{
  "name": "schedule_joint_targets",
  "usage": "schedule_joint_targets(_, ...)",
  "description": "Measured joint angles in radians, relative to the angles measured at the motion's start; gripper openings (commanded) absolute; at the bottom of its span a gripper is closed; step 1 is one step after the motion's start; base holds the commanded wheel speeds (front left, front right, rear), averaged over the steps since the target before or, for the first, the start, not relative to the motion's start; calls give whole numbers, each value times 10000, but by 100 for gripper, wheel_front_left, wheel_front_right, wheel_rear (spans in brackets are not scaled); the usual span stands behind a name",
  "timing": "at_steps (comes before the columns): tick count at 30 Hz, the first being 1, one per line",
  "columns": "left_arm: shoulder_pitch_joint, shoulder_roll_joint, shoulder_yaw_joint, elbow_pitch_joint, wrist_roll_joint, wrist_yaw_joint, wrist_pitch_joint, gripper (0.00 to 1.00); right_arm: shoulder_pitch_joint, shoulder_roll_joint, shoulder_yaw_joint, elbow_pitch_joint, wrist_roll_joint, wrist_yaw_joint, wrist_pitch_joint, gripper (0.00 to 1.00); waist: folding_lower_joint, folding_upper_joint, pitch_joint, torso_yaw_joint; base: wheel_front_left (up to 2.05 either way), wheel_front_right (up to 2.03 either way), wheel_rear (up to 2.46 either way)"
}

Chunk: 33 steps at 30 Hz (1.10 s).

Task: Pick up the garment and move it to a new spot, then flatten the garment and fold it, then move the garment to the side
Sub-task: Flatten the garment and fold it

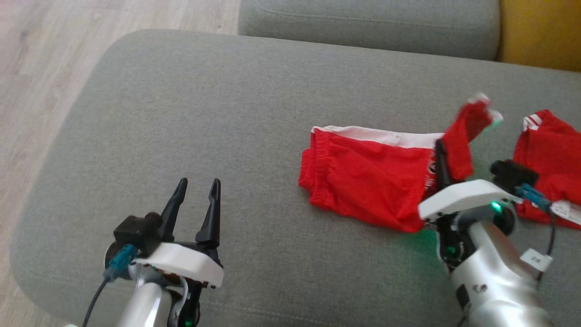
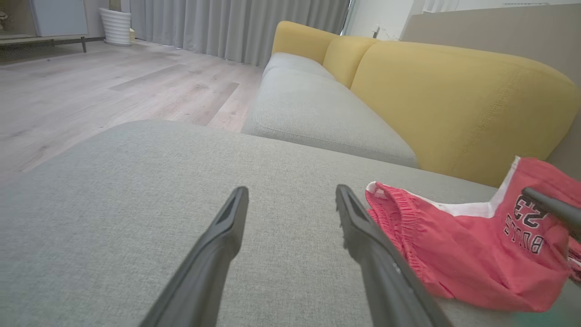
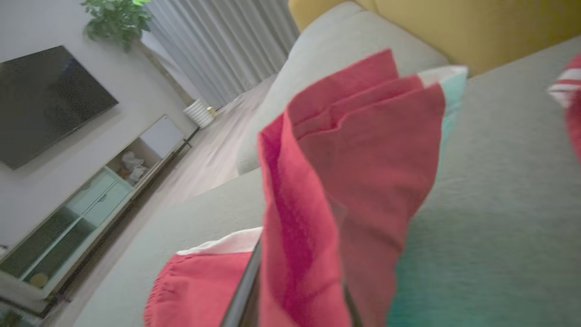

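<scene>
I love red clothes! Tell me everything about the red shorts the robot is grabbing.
The red shorts are thin, wrinkly fabric with a gathered elastic waist, a white band along one edge and black lettering. They lie mostly flat on the grey sofa cushion. The right gripper is shut on one end, holding it raised.

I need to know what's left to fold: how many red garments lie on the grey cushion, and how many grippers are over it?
Red garments: 2 (red shorts, one end lifted; second red garment to the right)
Grippers: 2 (left gripper open and empty; right gripper shut on the red shorts)
Total: 4
</scene>
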<state>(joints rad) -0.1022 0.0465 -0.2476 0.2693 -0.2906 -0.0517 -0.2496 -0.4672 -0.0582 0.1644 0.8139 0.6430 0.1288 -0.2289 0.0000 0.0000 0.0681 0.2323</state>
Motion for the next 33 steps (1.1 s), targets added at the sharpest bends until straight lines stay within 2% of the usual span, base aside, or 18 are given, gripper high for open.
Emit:
schedule_joint_targets(9,11,2,128,-19,-128,157,0,100,0,-4,2512,-546,500,0,111,0,0,0,-146,459,0,0,0)
schedule_joint_targets(21,169,4,104,0,-134,150,0,100,-108,-12,4159,-173,1480,0,130,0,0,0,-145,940,0,0,0)
schedule_joint_targets(23,169,2,56,-2,-219,163,0,100,-220,-13,4424,35,1584,0,119,100,0,0,-107,987,0,0,0)
schedule_joint_targets(33,167,2,6,0,-336,165,0,100,-470,-42,6061,291,2096,0,121,100,0,0,126,1177,0,0,0)
